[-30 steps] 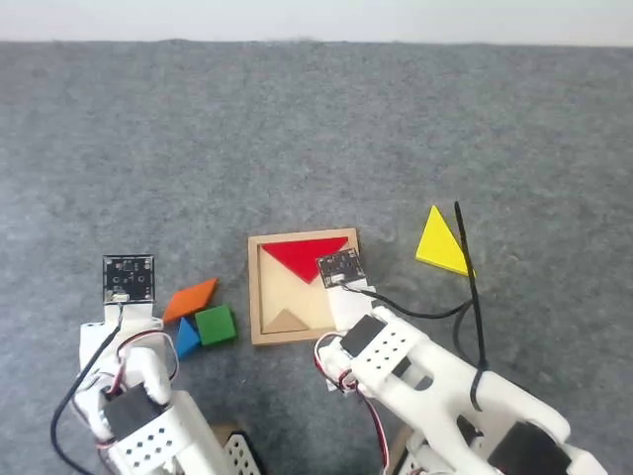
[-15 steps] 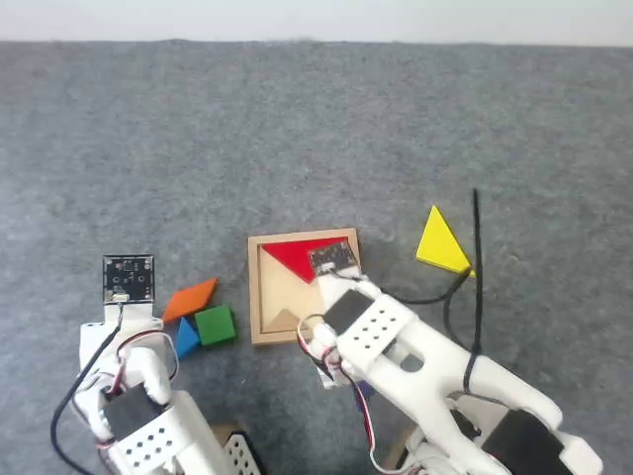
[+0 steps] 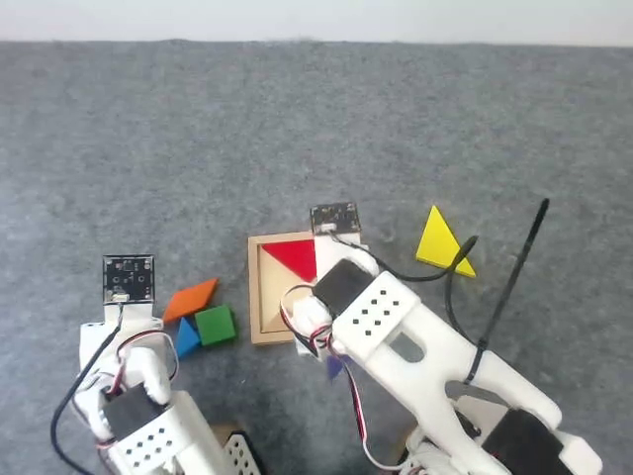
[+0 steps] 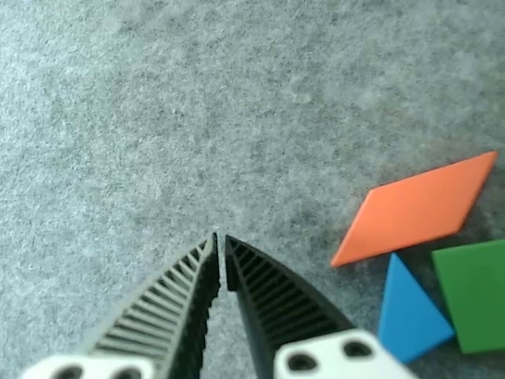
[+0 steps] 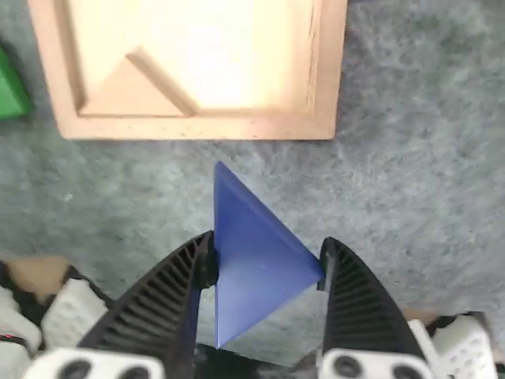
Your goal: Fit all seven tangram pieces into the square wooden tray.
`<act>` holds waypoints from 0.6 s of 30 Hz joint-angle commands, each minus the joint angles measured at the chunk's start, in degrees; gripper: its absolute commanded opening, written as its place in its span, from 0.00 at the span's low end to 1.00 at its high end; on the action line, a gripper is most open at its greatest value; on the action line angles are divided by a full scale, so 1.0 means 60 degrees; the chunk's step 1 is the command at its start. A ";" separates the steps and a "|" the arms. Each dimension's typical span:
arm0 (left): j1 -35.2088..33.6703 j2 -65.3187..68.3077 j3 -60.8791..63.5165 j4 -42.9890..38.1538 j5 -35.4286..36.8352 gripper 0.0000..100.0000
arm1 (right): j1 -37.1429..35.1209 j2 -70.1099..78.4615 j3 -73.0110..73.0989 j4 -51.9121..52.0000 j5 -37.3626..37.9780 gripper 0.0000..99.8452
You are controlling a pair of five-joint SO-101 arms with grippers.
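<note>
Because the right gripper [image 5: 266,264] clamps the dark blue triangle [image 5: 252,260] by its edges, the piece hangs level just outside the tray [image 5: 197,126], likely for lowering in, while the left gripper [image 4: 219,245], fingers together and empty, hangs near the orange diamond [image 4: 418,207].

A dark blue triangle [image 5: 252,253] is clamped between the right fingers [image 5: 170,304], tip aimed at the square wooden tray [image 5: 197,126] just ahead, which holds a red triangle [image 3: 295,259] and a pale wooden triangle [image 5: 130,91]. An orange parallelogram [image 4: 418,207], light blue triangle [image 4: 410,312] and green square [image 4: 473,292] cluster beside the left fingers [image 4: 181,300]. A yellow triangle [image 3: 438,242] lies flat, well apart from both.
</note>
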 commanded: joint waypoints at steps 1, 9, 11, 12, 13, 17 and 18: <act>-0.0015 -0.0220 -0.0051 -0.0132 -0.0088 0.01 | 0.0007 0.0066 -0.0952 -0.0007 -0.0938 0.11; -0.0015 -0.0220 -0.0051 -0.0132 -0.0088 0.01 | 0.1282 0.0095 0.0103 -0.3128 -0.3209 0.11; -0.0015 -0.0220 -0.0051 -0.0147 -0.0088 0.01 | 0.1341 0.0081 0.0557 -0.3700 -0.3487 0.11; -0.0015 -0.0220 -0.0051 -0.0147 -0.0088 0.01 | 0.1341 0.0081 0.0733 -0.3949 -0.3590 0.11; -0.0015 -0.0220 -0.0051 -0.0147 -0.0088 0.01 | 0.1341 0.0081 0.0894 -0.4212 -0.3692 0.11; -0.0015 -0.0220 -0.0051 -0.0147 -0.0088 0.01 | 0.1370 0.0081 0.1451 -0.5033 -0.4088 0.11; -0.0015 -0.0220 -0.0051 -0.0147 -0.0088 0.01 | 0.1370 0.0081 0.1524 -0.5106 -0.4088 0.11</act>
